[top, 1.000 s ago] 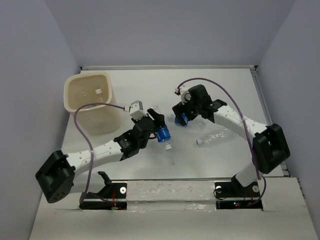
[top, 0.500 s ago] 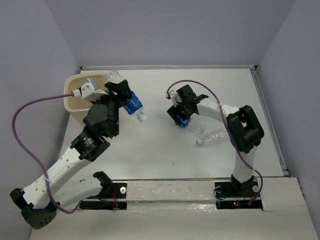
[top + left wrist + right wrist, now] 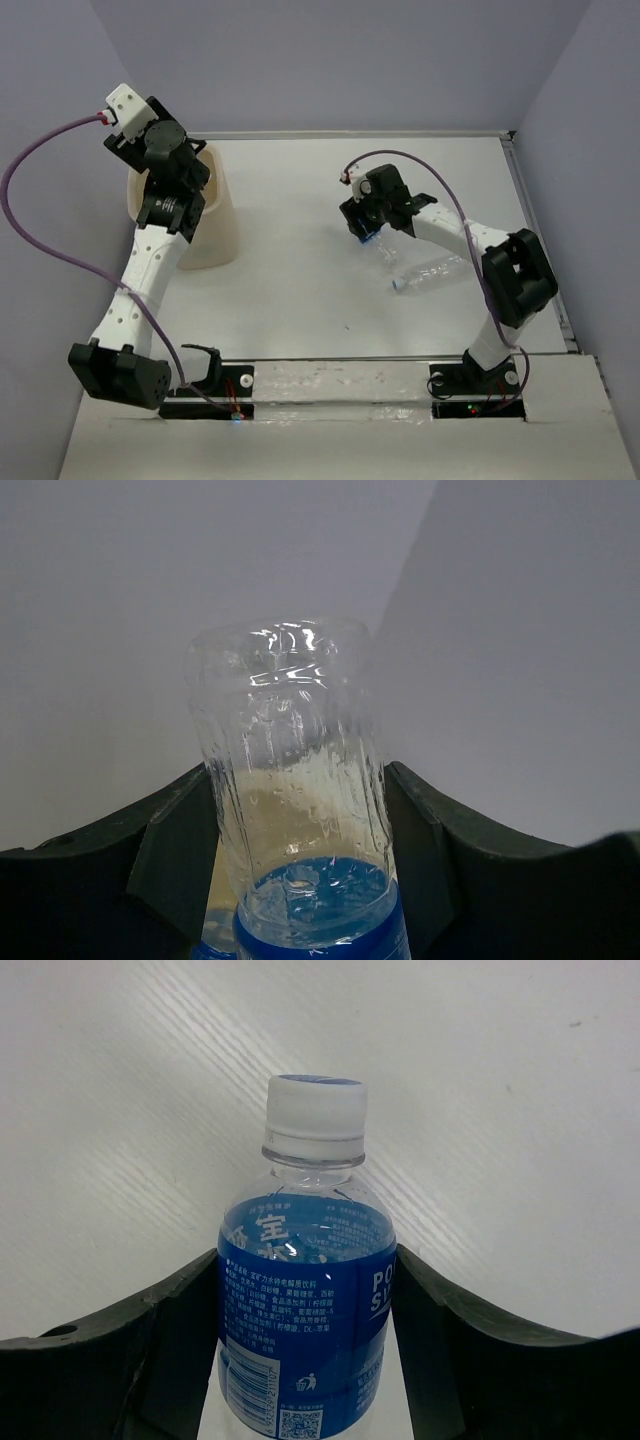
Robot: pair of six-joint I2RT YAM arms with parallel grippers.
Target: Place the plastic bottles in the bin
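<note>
Light, crushable and slick, one blue-labelled bottle hangs pinched at its stiffer label band in the left gripper over the bin, while the right gripper flanks a second bottle on the table, possibly not yet clamped.

Over the bin, the left arm hides the left gripper's clear bottle from above; the wrist view crops that bottle's cap end. Right of the bin, the labelled bottle has its base cropped; whether the right gripper presses it is unclear.
</note>
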